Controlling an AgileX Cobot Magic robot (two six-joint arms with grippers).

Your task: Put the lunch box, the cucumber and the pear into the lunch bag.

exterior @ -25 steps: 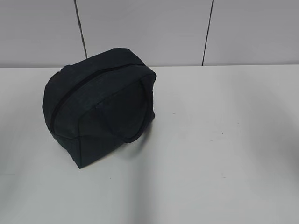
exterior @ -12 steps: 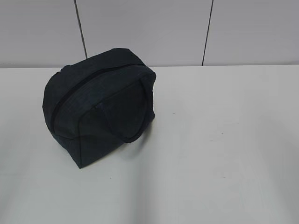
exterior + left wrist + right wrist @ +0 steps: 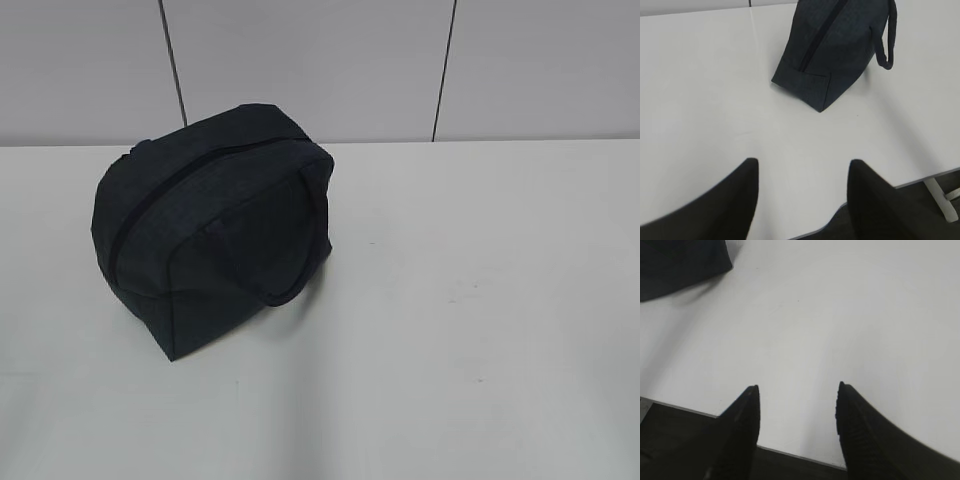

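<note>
Exterior view: bag (image 3: 205, 235) zipped shut, left of centre on table (image 3: 480, 300).
Left gripper (image 3: 802, 167): jaws apart, empty, near table edge.
Right gripper (image 3: 797, 392): jaws apart, empty, over table edge.

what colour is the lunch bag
Dark navy, almost black; the lunch bag shows best in the exterior view.

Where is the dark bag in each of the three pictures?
Exterior view: the bag sits left of centre on the white table, zipper closed.
Left wrist view: top middle, cut off by the top edge, beyond the open left gripper.
Right wrist view: only a corner shows at the top left, far from the open right gripper.
Shared landmark: the white table under it.
</note>
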